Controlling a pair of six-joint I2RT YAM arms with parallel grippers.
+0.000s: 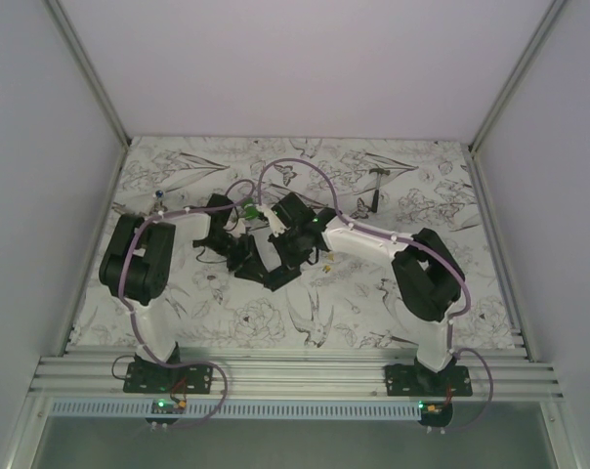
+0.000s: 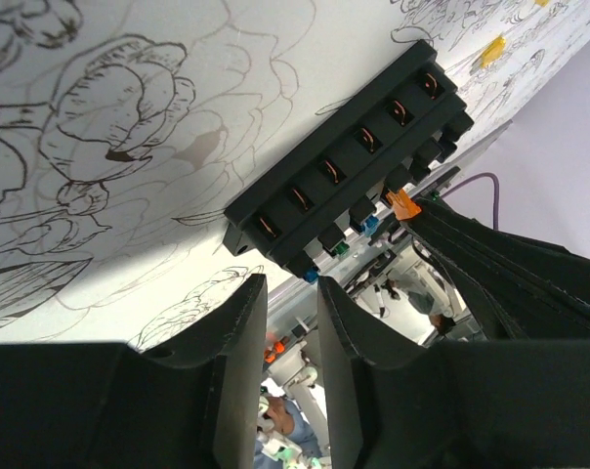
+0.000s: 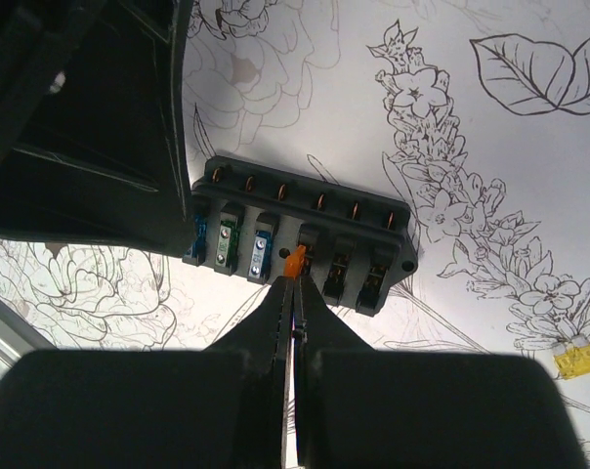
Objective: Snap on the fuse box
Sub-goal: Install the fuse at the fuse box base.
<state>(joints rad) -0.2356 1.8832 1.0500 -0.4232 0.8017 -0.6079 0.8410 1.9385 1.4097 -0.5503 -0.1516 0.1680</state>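
Above the flowered table (image 3: 490, 195), right gripper (image 3: 293, 285) pinches orange fuse (image 3: 295, 262) to seat it in fuse box (image 3: 305, 210) ahead; left gripper (image 2: 290, 298) gapes empty.

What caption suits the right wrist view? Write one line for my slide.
Right end effector pinches an orange fuse at the black fuse box, beside three seated fuses.

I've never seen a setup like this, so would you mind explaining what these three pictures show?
The machine is a left arm and a right arm, bolted to a flower-printed table. One picture looks down from above; the other two come from a camera on each wrist. On the table lie a black fuse box and a loose yellow fuse. The right gripper is shut on an orange fuse at one of the box's slots. The left gripper is open near the box's end, holding nothing.
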